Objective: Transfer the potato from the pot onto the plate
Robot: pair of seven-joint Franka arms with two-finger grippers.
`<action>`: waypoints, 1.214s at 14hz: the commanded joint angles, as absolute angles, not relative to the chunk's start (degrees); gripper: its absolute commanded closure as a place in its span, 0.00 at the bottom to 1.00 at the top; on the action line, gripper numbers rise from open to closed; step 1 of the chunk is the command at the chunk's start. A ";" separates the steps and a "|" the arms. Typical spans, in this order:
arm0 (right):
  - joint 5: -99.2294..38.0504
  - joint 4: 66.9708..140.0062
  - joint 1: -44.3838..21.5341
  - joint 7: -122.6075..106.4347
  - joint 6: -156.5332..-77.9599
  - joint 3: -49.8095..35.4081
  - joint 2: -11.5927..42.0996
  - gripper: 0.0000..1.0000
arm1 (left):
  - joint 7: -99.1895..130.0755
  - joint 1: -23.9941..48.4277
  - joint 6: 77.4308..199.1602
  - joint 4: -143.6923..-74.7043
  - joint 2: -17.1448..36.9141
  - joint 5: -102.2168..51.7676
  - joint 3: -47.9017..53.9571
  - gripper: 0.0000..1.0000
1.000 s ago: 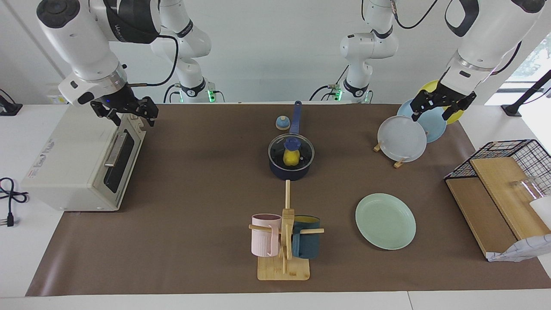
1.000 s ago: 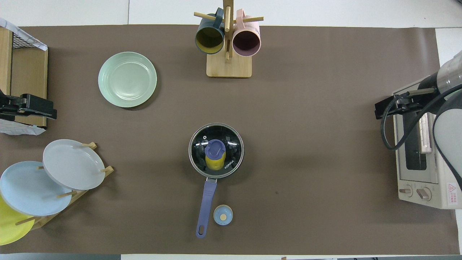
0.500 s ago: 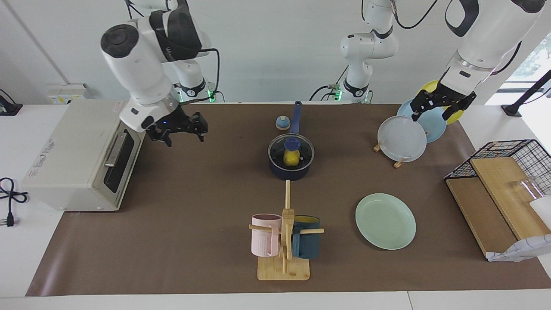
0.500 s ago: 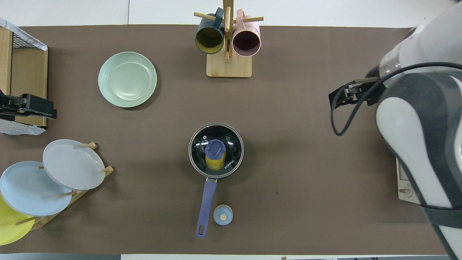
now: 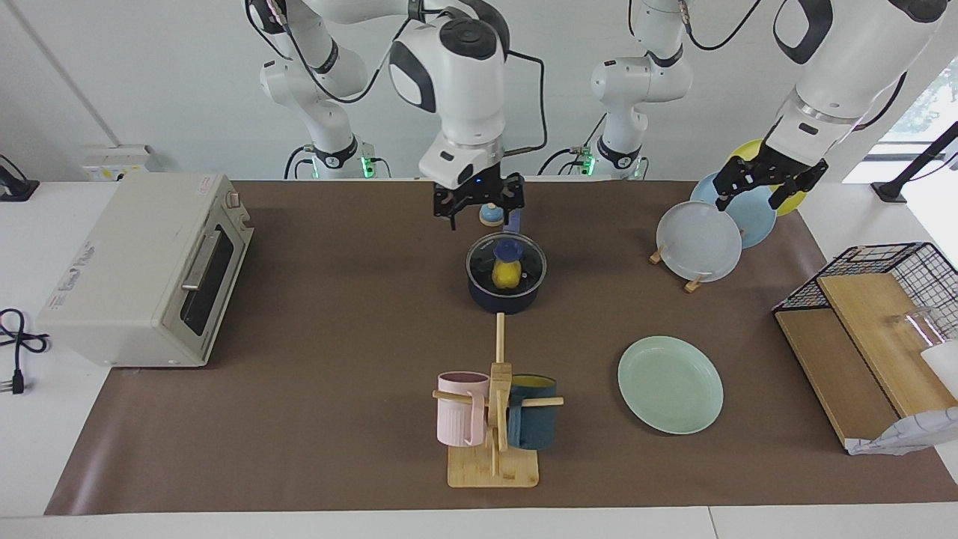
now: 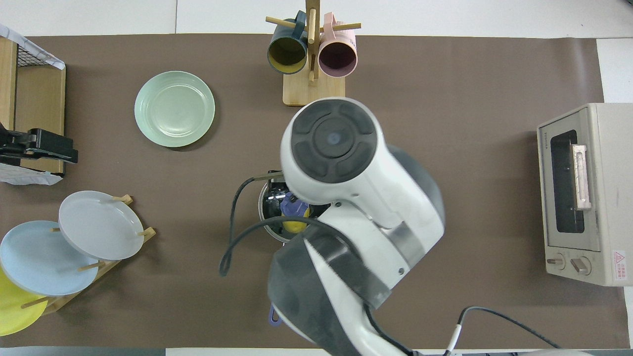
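Note:
The navy pot (image 5: 505, 296) stands mid-table under a glass lid with a blue knob (image 5: 507, 249). Its blue handle (image 5: 515, 201) points toward the robots. The yellow potato (image 5: 507, 275) lies inside and shows through the lid. My right gripper (image 5: 481, 212) hangs open and empty above the pot and the handle's root, clear of the lid. In the overhead view the right arm covers most of the pot, but most of the potato (image 6: 295, 226) shows. The mint-green plate (image 5: 670, 384) lies empty, farther from the robots, toward the left arm's end. My left gripper (image 5: 754, 193) waits open near the plate rack.
A small blue dome (image 5: 490, 215) sits beside the pot handle. A mug tree (image 5: 494, 419) with a pink and a teal mug stands farther out than the pot. A toaster oven (image 5: 142, 269) is at the right arm's end. A plate rack (image 5: 700, 239) and a wire basket (image 5: 891, 269) are at the left arm's end.
My right arm has swung from over the toaster oven across the table to above the pot. The left arm, pot, lid and plate have not moved.

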State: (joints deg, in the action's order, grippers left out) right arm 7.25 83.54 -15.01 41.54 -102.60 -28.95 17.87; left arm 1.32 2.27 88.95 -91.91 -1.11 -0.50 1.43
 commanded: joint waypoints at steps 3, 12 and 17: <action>17.03 91.93 -14.94 43.86 -113.72 -32.95 20.38 0.00 | 1.85 2.72 88.86 -92.81 -2.20 -1.23 0.88 0.00; 17.49 97.65 -14.76 45.35 -120.41 -32.96 21.71 0.00 | 1.85 2.72 88.86 -92.81 -2.20 -1.23 0.88 0.00; 17.49 98.70 -14.59 45.26 -121.02 -32.96 21.53 0.21 | 1.85 2.64 88.86 -92.81 -2.20 -1.23 0.88 0.00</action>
State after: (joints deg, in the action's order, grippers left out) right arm 16.11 96.79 -15.97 43.56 -119.25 -31.79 22.43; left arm 1.32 2.28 88.95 -91.91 -1.11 -0.50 1.43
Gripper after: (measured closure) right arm 0.044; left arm 0.000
